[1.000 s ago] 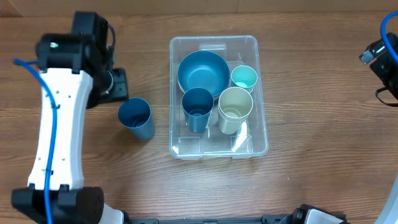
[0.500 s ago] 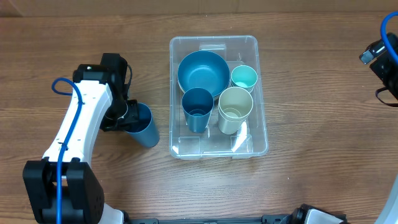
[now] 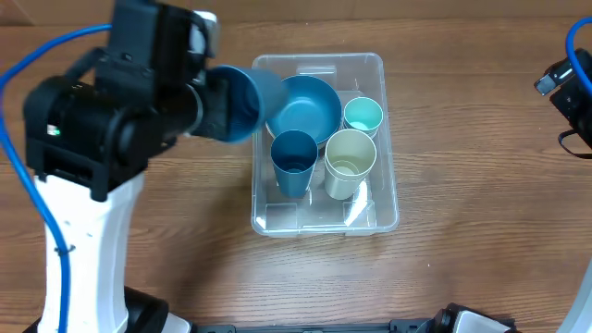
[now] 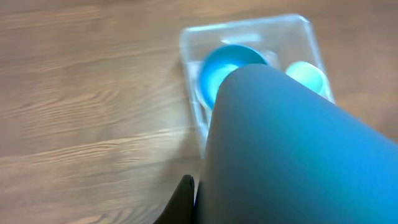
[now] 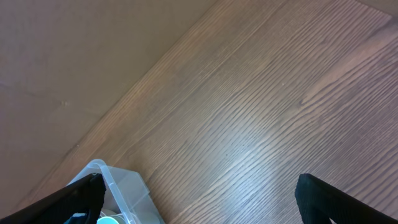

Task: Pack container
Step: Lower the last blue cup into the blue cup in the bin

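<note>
The clear plastic container (image 3: 388, 215) sits mid-table and holds a blue bowl (image 3: 310, 109), a dark blue cup (image 3: 294, 159), a cream cup (image 3: 350, 162) and a small teal cup (image 3: 363, 115). My left gripper (image 3: 215, 104) is shut on another blue cup (image 3: 242, 102) and holds it tilted in the air over the container's left rim. In the left wrist view this cup (image 4: 292, 149) fills the lower right of the frame, with the container (image 4: 189, 46) beyond it. My right gripper (image 5: 198, 198) is open and empty at the far right, with the container well away to its left.
The wooden table (image 3: 462, 268) extends around the container. My left arm's white link (image 3: 88, 250) rises at the left. The right arm (image 3: 569, 79) stays at the right edge.
My left gripper closed on the blue cup standing left of the container, lifted it, and carried it up and right to the container's left rim. The right arm has not moved.
</note>
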### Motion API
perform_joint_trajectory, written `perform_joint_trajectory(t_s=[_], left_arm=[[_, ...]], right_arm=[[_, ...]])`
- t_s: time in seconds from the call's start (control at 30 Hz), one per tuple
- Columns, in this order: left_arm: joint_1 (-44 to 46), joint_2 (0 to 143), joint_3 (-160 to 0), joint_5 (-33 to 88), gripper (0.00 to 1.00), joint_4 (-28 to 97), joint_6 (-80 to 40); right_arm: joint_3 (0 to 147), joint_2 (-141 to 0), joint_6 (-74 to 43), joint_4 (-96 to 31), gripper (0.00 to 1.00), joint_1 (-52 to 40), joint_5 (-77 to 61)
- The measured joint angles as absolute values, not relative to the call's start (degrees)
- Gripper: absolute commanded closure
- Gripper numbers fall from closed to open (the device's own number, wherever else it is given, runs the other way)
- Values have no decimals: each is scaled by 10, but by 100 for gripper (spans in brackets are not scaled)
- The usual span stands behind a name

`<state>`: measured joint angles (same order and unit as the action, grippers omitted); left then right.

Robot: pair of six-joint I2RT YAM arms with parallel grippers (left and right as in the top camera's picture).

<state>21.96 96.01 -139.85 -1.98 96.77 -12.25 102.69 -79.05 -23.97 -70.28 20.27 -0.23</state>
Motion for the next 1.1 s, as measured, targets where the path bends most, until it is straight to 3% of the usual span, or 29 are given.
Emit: perform_joint_trajectory(t_s=[0.17, 0.5, 0.57, 0.67, 0.77, 0.87, 0.9, 0.93, 1.0, 1.1], left_arm=[[278, 985, -1350, -19, 96, 968, -120], [293, 1082, -1287, -20, 96, 953, -121], [293, 1096, -1287, -19, 92, 956, -120], [293, 1109, -1287, -19, 81, 961, -120], [293, 1115, -1287, -17, 76, 962, -120], [293, 1115, -1288, -17, 60, 963, -132], [292, 1115, -1291, -20, 51, 964, -135], [291, 1114, -1296, -23, 34, 966, -139], [279, 1104, -1311, -37, 33, 967, -148], [235, 1056, -1321, -72, 22, 966, -170]], right_arm=[[1027, -790, -240, -703, 0, 203, -3], [1027, -790, -239, -703, 0, 203, -2], [1027, -790, -239, -703, 0, 203, -2], [1027, -790, -240, -703, 0, 203, -2], [1027, -790, -240, -703, 0, 203, -2], [1027, -790, -239, -703, 0, 203, -3], [1027, -790, -239, -703, 0, 203, -2], [1027, -790, -240, -703, 0, 203, -2], [1027, -790, -240, -703, 0, 203, -2], [1027, -790, -240, -703, 0, 203, -2]])
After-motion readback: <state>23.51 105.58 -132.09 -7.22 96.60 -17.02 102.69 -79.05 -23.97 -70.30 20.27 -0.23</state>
